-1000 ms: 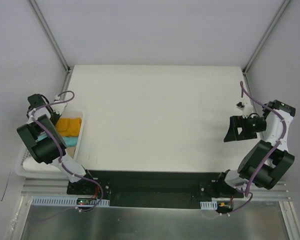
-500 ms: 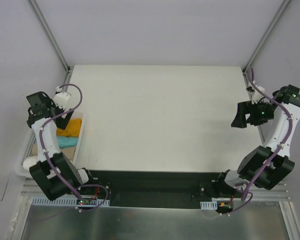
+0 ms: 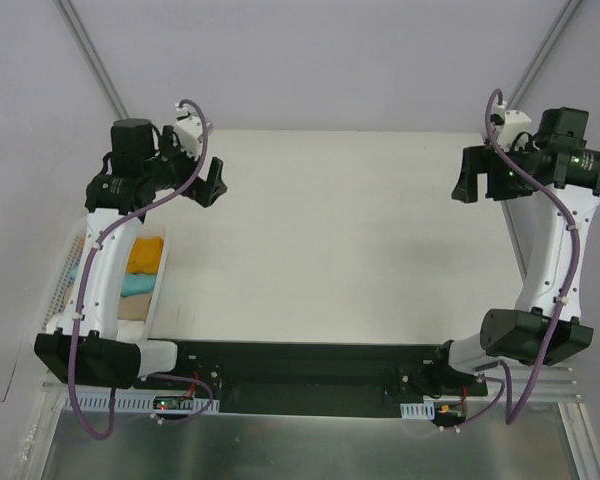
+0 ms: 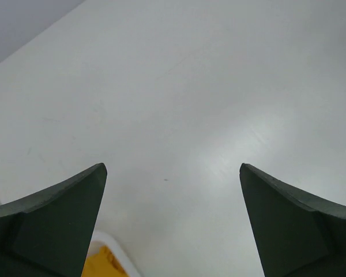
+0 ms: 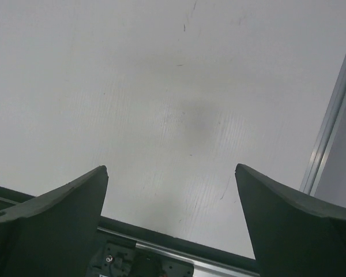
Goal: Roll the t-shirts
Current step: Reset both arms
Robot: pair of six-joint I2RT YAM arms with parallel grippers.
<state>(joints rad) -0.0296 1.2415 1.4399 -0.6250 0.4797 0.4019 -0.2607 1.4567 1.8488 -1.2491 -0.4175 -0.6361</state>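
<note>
Pincer left (image 3: 212, 183), pincer right (image 3: 469, 187), agape over table (image 3: 330, 240) sides

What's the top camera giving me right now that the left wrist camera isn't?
Only the top view: both arms raised, the right claw, and the teal t-shirt in the bin. Only the left wrist view: the left claw up close, fingers wide apart, nothing between them. Both: the table, the orange t-shirt and a bit of the bin's rim.
</note>
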